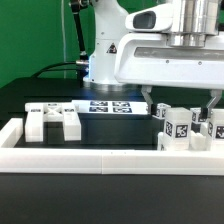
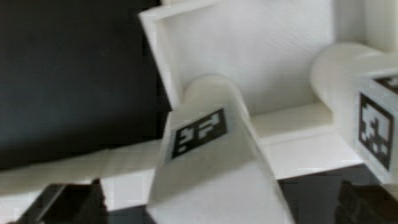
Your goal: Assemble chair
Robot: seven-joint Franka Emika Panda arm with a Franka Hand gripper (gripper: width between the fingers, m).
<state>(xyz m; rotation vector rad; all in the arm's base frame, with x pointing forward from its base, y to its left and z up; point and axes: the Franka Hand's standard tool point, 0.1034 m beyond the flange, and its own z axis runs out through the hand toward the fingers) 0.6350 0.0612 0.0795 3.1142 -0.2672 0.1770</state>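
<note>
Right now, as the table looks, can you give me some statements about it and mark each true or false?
1. The chair pieces are white. True.
2. The chair is finished. False: loose pieces lie in two separate groups.
3. The gripper is open. True.
4. The table is red. False: it is black.
5. The marker board is held in the air. False: it lies flat on the table.
</note>
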